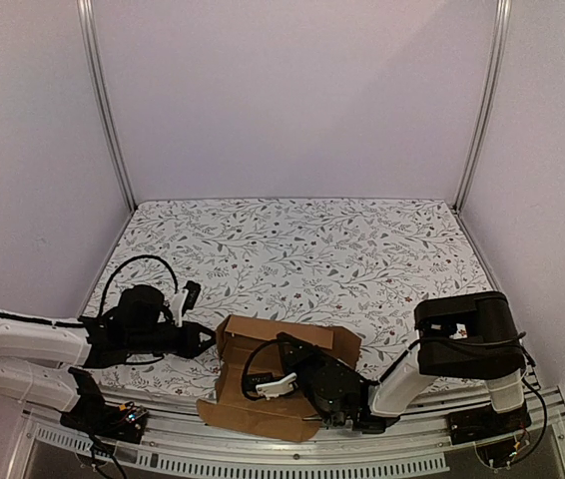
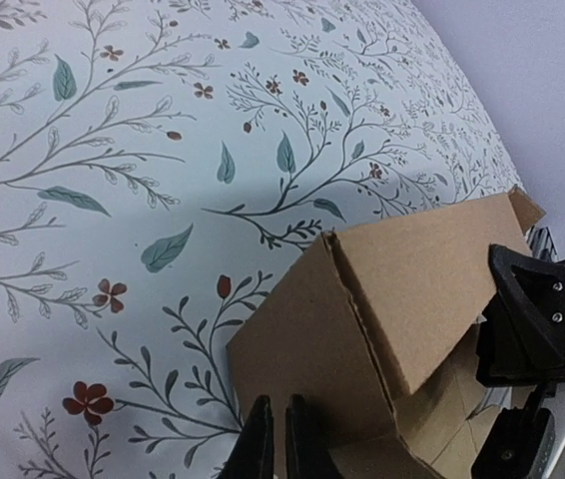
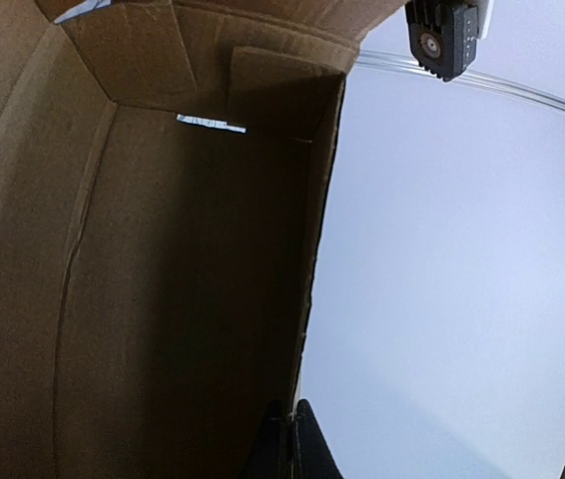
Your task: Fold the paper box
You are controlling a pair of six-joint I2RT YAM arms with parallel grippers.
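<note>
We see the paper box (image 1: 284, 337) half-erected at the near edge of the table (image 1: 302, 249), btwn both arms. Right gripper (image 3: 290, 444) reaches inside it, fingers clamped on a wall edge. Left gripper (image 2: 281, 447) sits at its left wall, fingers nearly together; can't tell whether card's pinched.

Paper box (image 1: 307, 337): plain brown cardboard, matt, faintly fibrous, ragged along scored creases. Counter (image 1: 302, 249): floral-printed cloth cover, matt, smooth. Left hand (image 2: 278, 407) and right hand (image 3: 288, 411): black plastic, matt. Corner posts (image 1: 103, 100): bare metal, satin finish. Walls (image 1: 292, 100): smooth matt panels
</note>
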